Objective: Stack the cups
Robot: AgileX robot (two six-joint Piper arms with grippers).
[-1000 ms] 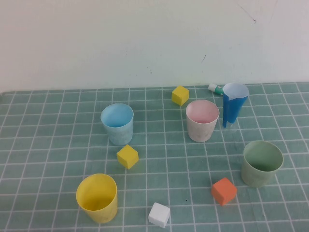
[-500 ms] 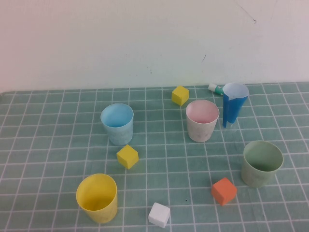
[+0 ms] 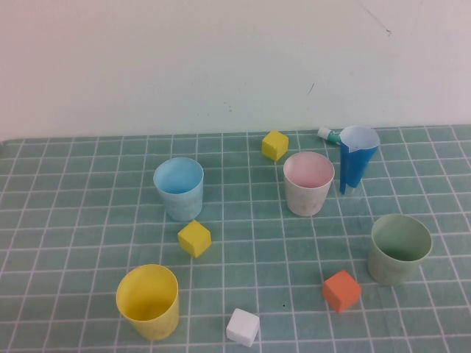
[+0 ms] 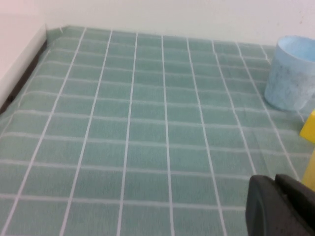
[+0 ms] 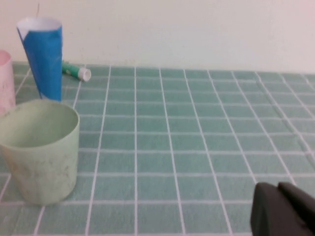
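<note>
Four cups stand apart and upright on the green checked mat: the light blue cup [image 3: 179, 187] at back left, the yellow cup [image 3: 148, 300] at front left, the pale pink cup [image 3: 308, 182] at back middle, and the pale green cup [image 3: 399, 248] at right. Neither arm shows in the high view. My left gripper [image 4: 275, 181] is shut and empty, high over the mat, with the light blue cup [image 4: 294, 73] ahead of it. My right gripper [image 5: 278, 188] is shut and empty, high over the mat, beside the pale green cup [image 5: 40, 150].
A tall dark-blue cone cup [image 3: 358, 158] stands by the pink cup, with a small green-and-white tube [image 3: 329, 134] behind it. Yellow cubes [image 3: 274, 145] [image 3: 194, 237], an orange cube [image 3: 341, 290] and a white cube [image 3: 243, 326] lie among the cups. A white wall bounds the back.
</note>
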